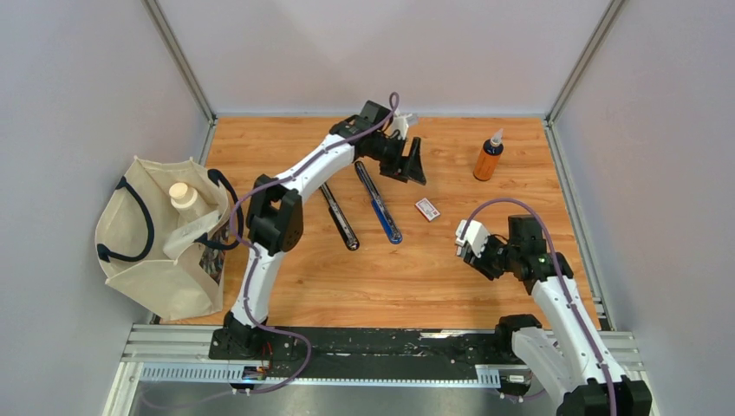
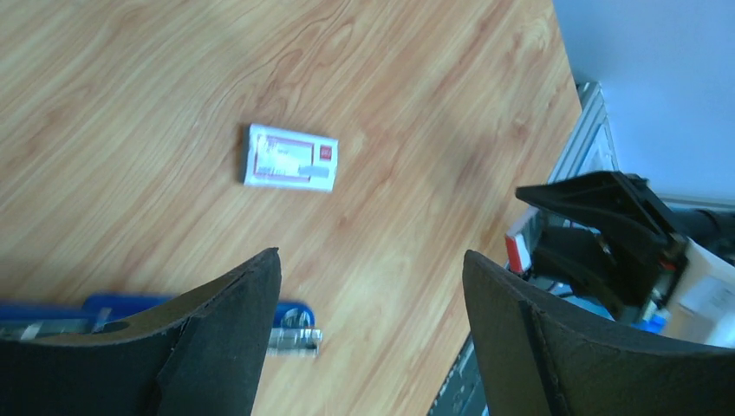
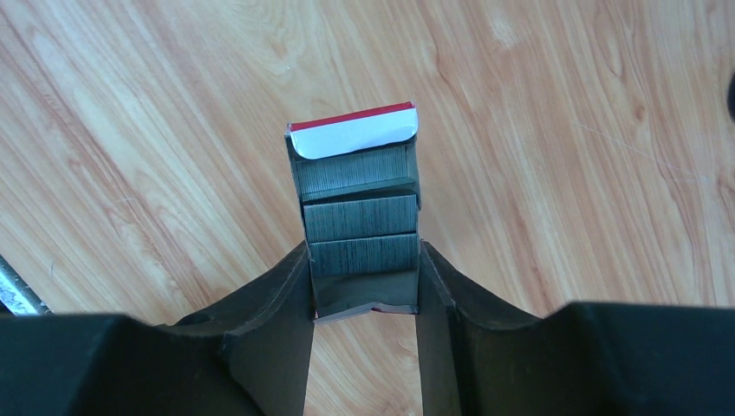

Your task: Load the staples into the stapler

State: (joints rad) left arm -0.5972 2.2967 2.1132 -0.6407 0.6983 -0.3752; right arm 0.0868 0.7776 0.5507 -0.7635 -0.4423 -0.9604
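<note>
Staples (image 3: pixel 360 217) sit pinched in the right gripper (image 3: pixel 364 253), left gripper (image 2: pixel 373 260) spread beside the stapler (image 1: pixel 379 203), orange bottle (image 1: pixel 488 158) well aside.

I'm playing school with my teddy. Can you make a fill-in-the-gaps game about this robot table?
The right gripper holds an open box of ____.
The bottle on the table is coloured ____.
The left gripper stands wide ____.
The tote bag sits on the robot's ____ side.
Missing words: staples, orange, open, left.
</note>
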